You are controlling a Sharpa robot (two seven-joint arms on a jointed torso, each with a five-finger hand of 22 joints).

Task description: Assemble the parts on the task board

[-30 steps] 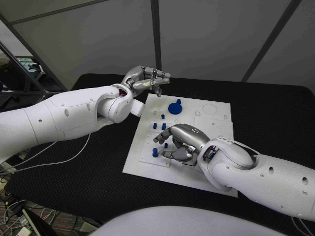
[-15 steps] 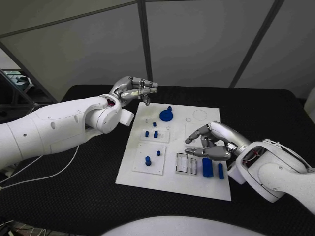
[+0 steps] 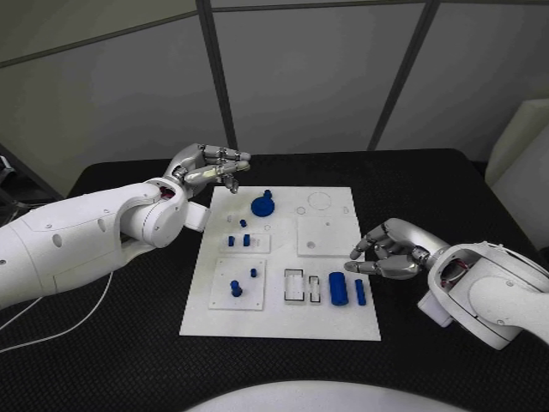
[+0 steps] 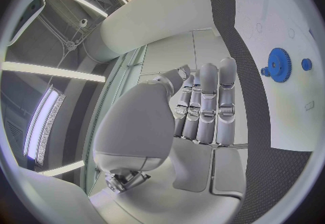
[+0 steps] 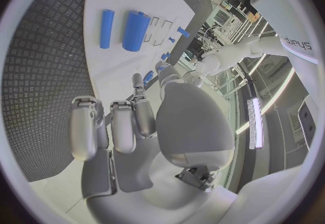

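Task board [image 3: 328, 305], white, flat at centre of black table [image 3: 473, 193]. Blue parts: gear [image 3: 263, 206] near far edge, small pegs [image 3: 238, 241] along left side, thick cylinder [image 3: 338, 288] and slim rod [image 3: 360, 292] near front edge. Left hand [image 3: 208, 166] raised off far-left corner, fingers curled, holding nothing. Right hand [image 3: 391, 250] just off right edge, fingers curled, holding nothing.

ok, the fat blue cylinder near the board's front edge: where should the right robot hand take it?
Probably across the middle of the fat blue cylinder, from above. It lies flat, a thin bar close beside it, so pinching the long sides is tight. The right robot hand hovers nearby, holding nothing.
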